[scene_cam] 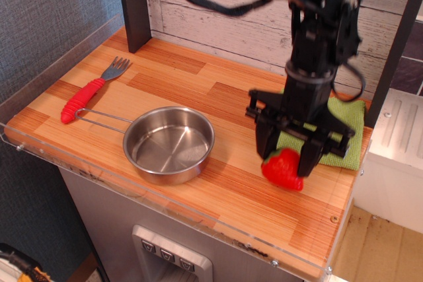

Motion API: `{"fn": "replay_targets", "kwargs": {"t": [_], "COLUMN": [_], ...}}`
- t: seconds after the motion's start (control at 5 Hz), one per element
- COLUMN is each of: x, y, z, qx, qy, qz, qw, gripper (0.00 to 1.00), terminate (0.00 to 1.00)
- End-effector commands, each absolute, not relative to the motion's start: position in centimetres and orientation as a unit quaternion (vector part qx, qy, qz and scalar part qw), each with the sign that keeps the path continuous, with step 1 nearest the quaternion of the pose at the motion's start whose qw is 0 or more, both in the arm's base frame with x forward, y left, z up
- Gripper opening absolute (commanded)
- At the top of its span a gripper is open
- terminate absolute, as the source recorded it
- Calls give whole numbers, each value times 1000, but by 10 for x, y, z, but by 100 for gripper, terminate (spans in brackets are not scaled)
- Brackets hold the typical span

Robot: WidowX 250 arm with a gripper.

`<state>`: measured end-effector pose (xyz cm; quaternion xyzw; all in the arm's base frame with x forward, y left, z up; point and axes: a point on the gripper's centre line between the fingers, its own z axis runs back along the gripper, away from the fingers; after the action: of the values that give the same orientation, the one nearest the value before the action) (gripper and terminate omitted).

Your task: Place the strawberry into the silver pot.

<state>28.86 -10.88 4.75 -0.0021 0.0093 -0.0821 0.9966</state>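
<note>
The red strawberry (283,171) lies on the wooden counter at the right, just in front of a green cloth. My gripper (286,163) comes down from above with one black finger on each side of the strawberry, shut on it. The strawberry still sits at counter height. The silver pot (162,175) stands empty to the left of the strawberry, about a pot's width away. Its thin wire handle (99,118) points left.
A fork with a red handle (82,99) lies at the left of the counter. The green cloth (347,130) lies at the back right. A clear acrylic lip (198,211) runs along the counter's front and left edges. A dark post (134,4) stands at the back left.
</note>
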Motion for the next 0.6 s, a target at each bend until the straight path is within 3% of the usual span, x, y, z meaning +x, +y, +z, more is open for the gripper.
{"fn": "replay_targets", "kwargs": {"t": [0.0, 0.2, 0.4], "x": [282, 277, 273], "y": [-42, -1, 17], "z": [124, 119, 104], "qx": [-21, 6, 15], "qy": [-57, -44, -36], "qz": [-16, 28, 38], "qw": [998, 999, 999], "gripper": [0, 0, 0], "terminate": [0, 0, 0]}}
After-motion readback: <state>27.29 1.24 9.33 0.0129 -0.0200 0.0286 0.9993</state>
